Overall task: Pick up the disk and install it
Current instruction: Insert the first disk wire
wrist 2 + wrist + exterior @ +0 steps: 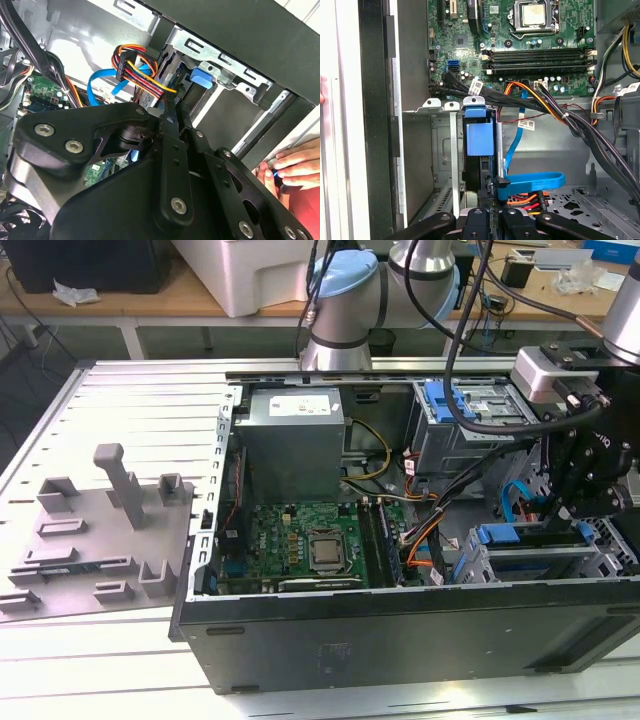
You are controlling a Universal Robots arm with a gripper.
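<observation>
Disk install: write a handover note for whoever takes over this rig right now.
Disk: on edge in the drive cage slot, inside the case.
Gripper: right at the disk's near end; whether it grips cannot be told.
Done: disk picked up and brought into the slot.
Left: full seating not confirmed; gripper not yet withdrawn.
Note: a person's hand rests by the case's outer edge.

My arm [345, 300] has silver tube joints with pale blue caps, and black cables trail along it. A white and grey camera block [545, 370] sits near the wrist. The hand [172, 117] is matte black linkage plates held by silver screws.
</observation>
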